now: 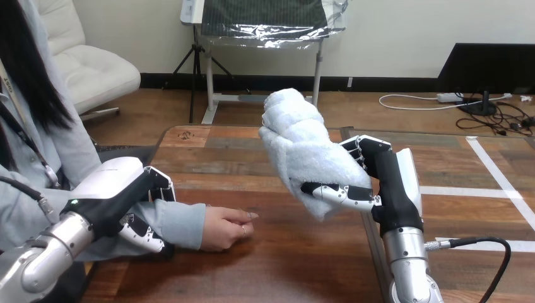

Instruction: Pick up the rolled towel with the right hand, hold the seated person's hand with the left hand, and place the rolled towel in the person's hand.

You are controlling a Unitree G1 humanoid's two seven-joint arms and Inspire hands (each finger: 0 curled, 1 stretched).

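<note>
A rolled white towel point(301, 146) is held upright above the table's middle, with my right hand point(386, 183) shut on its lower right side, thumb across its front. At the left the person's hand point(226, 228) rests on the table, fingers loosely curled, pointing right. My left hand point(129, 201) sits on the person's forearm just behind the wrist, with its fingers and thumb curled round the sleeve. The towel hangs above and to the right of the person's hand, apart from it.
The wooden table point(284, 265) runs from the person at the left to a seam near my right arm. A second tabletop point(479, 202) with white tape lines lies at the right.
</note>
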